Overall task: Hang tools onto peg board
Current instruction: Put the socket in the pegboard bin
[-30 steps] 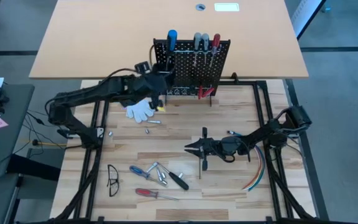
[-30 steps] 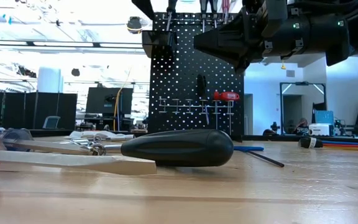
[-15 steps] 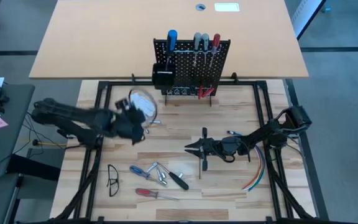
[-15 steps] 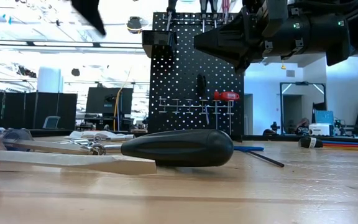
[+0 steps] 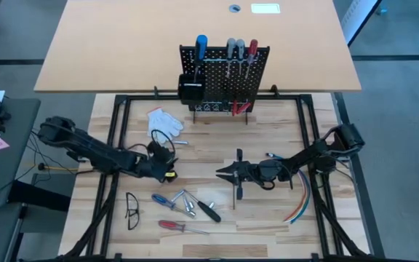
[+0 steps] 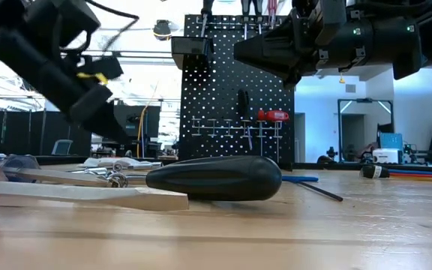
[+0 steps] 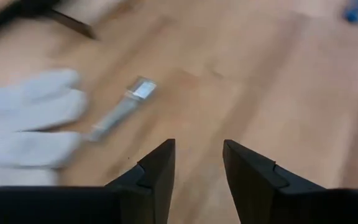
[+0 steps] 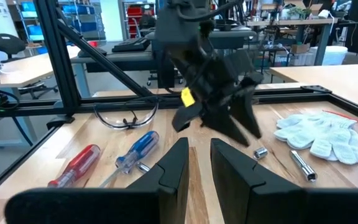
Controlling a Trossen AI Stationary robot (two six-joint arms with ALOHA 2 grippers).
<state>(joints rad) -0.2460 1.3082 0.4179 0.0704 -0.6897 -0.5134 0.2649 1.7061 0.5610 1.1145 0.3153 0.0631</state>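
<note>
The peg board (image 5: pixel 224 76) stands upright at the table's far edge. Blue, grey and red screwdrivers stick up from its top, and red pliers (image 5: pixel 240 108) hang low on it. More tools lie near the front edge: a blue screwdriver (image 5: pixel 161 198), silver bits (image 5: pixel 186 204), a black-handled screwdriver (image 5: pixel 209 211) and a red one (image 5: pixel 173 226). My left gripper (image 5: pixel 164 155) hovers open and empty low over the table, pointing down toward a silver bit (image 7: pixel 124 109) beside the white glove (image 5: pixel 164 121). My right gripper (image 5: pixel 219 173) waits mid-table, level, slightly open with nothing between its fingers (image 8: pixel 173 163).
Safety glasses (image 5: pixel 132 209) lie at the front left. A bundle of coloured cables (image 5: pixel 301 202) lies at the right. A black bin (image 5: pixel 190 91) hangs on the peg board's left side. Bare wood lies between the two grippers.
My left gripper has swung away from the peg board's bin toward the table's near edge and left, dropping from high up to just above the table while rolling. It now hangs beside the glove. My right arm has kept still.
</note>
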